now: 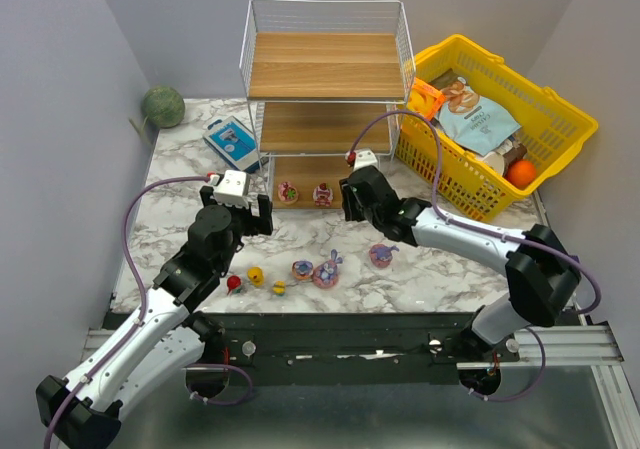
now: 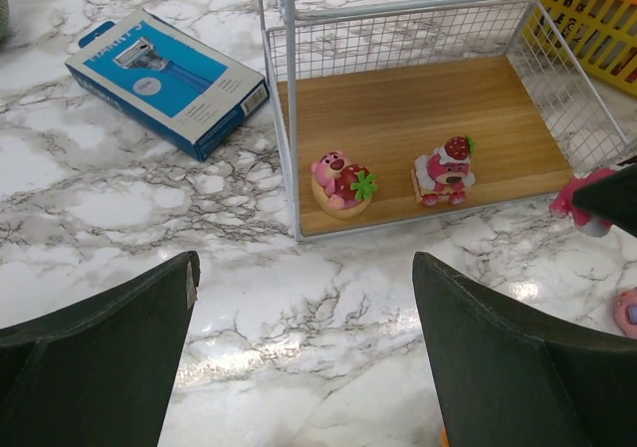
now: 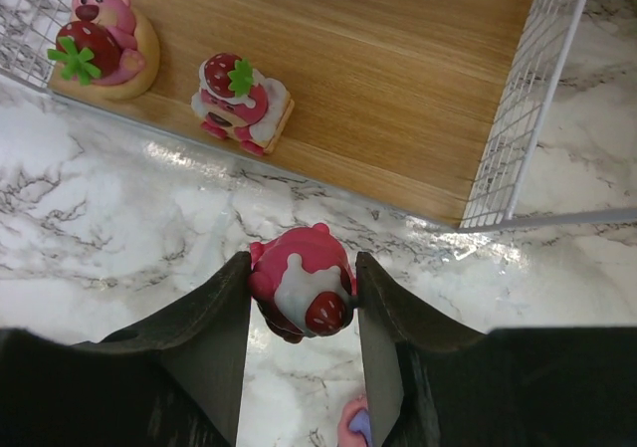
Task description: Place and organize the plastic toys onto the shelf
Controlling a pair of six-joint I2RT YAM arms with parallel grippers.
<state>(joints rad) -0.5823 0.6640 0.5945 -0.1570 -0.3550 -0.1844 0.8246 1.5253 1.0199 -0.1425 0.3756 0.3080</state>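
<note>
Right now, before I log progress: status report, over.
Left gripper open, empty. Right gripper shut on pink-red toy, just short of the shelf. Two toys already on bottom board; space beside them free.

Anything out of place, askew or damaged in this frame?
Nothing spilled or damaged. The yellow basket sits crooked beside the shelf, turned at an angle, and its right corner seems to reach past the table edge.

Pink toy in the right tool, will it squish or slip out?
Probably not squishy: the toy shows no dent between the right tool's fingers. It looks glossy, so it might slip. It is likely light, being tiny beside the shelf.
</note>
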